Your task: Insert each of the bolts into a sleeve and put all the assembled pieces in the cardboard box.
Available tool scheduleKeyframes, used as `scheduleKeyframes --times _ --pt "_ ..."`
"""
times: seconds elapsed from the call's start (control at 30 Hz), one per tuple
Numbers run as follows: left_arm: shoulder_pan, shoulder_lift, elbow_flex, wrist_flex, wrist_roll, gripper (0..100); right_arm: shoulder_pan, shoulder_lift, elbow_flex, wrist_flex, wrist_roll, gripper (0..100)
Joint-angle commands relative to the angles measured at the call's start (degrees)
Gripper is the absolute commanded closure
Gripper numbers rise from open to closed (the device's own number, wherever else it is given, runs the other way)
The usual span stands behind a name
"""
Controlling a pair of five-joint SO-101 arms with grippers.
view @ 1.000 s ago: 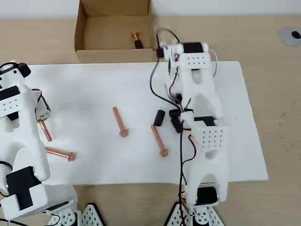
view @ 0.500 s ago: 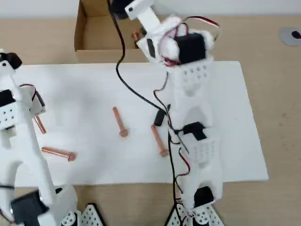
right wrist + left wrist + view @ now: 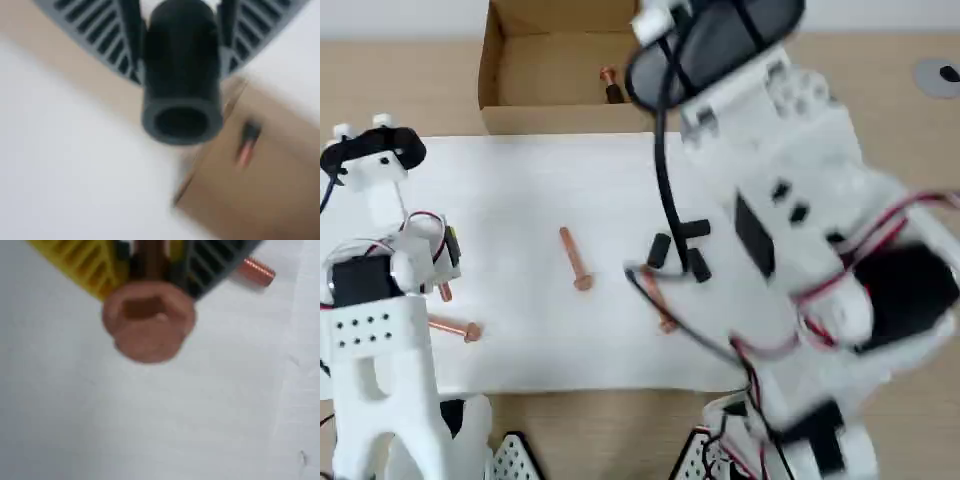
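High view shows three loose bolts (image 3: pixel 575 260) (image 3: pixel 455 327) (image 3: pixel 666 322), one assembled piece (image 3: pixel 611 85) in cardboard box (image 3: pixel 560 119).

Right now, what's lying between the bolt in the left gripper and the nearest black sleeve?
One loose bolt on the white sheet, as the high view shows.

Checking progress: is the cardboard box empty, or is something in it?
Not empty: one bolt in a black sleeve lies inside the cardboard box.
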Motion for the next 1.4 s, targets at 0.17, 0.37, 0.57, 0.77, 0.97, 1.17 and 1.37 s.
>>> scheduleKeyframes --times 0.17,0.37,0.57,0.77,0.97,1.17,1.37 --pt "0.7 -3.8 3.3 0.0 -0.2 99 2.2 -25.2 37.2 0.9 -7.6 98.8" --pt "0.7 -3.9 5.6 -0.7 0.0 99 0.7 -28.2 55.5 -0.8 -16.8 98.8" --pt "1.0 -3.9 7.2 -6.3 0.1 99 -6.4 -29.8 71.6 -20.7 -16.4 98.8" --pt "1.0 -3.9 11.2 -11.5 0.1 99 -12.3 -29.8 89.1 -45.1 -8.4 98.8" --pt "0.5 -3.9 14.5 -14.8 0.1 99 -16.0 -29.2 103.5 -63.5 -3.1 98.8" --pt "0.5 -3.9 15.2 -16.6 1.7 99 -16.3 -22.1 107.8 -75.5 -1.6 98.8" --pt "0.8 -3.9 14.8 -19.4 6.7 99 -19.1 -13.7 110.8 -96.7 -17.1 98.8"
